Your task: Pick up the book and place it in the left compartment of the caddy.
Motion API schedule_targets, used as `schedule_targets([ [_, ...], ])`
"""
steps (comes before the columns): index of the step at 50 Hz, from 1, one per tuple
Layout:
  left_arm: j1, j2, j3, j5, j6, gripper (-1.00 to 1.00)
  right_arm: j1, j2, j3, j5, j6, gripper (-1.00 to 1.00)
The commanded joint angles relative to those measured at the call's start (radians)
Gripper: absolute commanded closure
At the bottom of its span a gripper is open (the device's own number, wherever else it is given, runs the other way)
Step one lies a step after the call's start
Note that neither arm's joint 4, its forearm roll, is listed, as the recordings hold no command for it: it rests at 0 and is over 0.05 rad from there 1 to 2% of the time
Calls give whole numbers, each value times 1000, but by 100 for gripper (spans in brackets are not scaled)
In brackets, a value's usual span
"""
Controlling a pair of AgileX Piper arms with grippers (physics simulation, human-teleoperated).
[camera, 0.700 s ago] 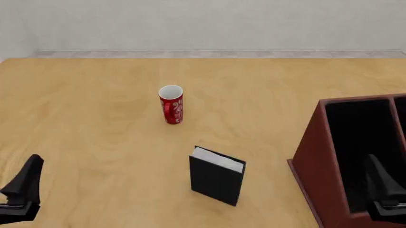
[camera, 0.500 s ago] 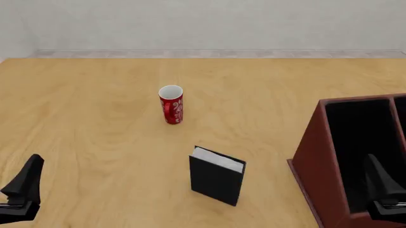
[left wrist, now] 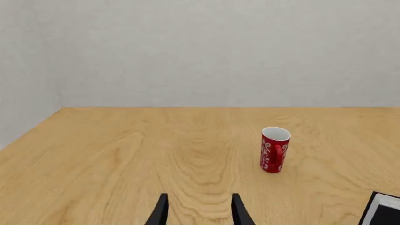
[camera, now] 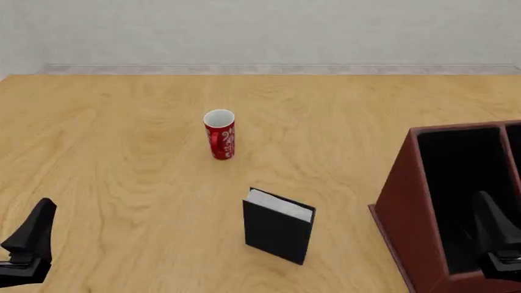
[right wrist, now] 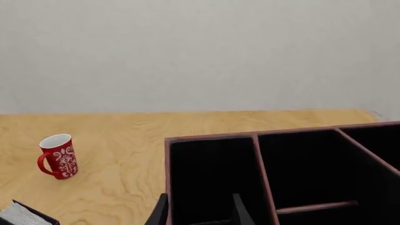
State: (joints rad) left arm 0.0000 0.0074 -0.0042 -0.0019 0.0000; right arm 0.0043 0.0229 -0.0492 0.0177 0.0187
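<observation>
The book (camera: 279, 227) stands upright on the table (camera: 122, 152), near the front centre, black cover toward the camera and white page edges facing up; nothing touches it. In the left wrist view only its corner (left wrist: 382, 214) shows at the frame edge, and in the right wrist view only a corner of the page edges (right wrist: 25, 214) shows. The red cup (camera: 219, 134) stands upright farther back on the table, well apart from the book, white inside, white pattern on the side. The caddy (camera: 407, 207) sits at the right of the table, partly cut by the frame edge; the left compartment (camera: 468, 183) is the wide black-lined slot just inside the sloped outer wall, and it holds nothing visible. The right wrist view looks straight into the caddy (right wrist: 212, 138), showing its dividers and black interior. Left gripper (left wrist: 198, 213): the two fingertips stand parted with bare table between them, holding nothing; in the front view it (camera: 31, 244) sits low at the left edge, well apart from the book. Right gripper (right wrist: 198, 211): fingertips likewise parted, nothing between them, set in front of the caddy's near wall; in the front view it (camera: 498, 241) overlaps the caddy at the lower right.
</observation>
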Motion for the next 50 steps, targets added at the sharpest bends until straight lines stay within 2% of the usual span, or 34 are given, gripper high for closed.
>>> schedule_targets([
  [1,0,0,0,0,0,-100,22,14,-72,42,-12,-100],
  [12,0,0,0,0,0,-100,65,31,-161,105,-26,-100],
  [14,0,0,0,0,0,-100,76,42,-180,116,-14,-100],
  [17,0,0,0,0,0,-100,136,63,-218,136,-20,-100],
  [20,0,0,0,0,0,-100,147,73,-256,152,-1,-100],
  [24,0,0,0,0,0,-100,162,89,-290,169,-8,-100],
  [28,0,0,0,0,0,-100,203,98,-323,200,29,-100],
  [31,0,0,0,0,0,-100,233,114,-329,209,2,-100],
  [33,0,0,0,0,0,-100,251,122,-341,216,11,-100],
  [37,0,0,0,0,0,-100,303,162,-368,219,-16,-100],
  [50,0,0,0,0,0,-100,414,217,-432,250,-8,-100],
])
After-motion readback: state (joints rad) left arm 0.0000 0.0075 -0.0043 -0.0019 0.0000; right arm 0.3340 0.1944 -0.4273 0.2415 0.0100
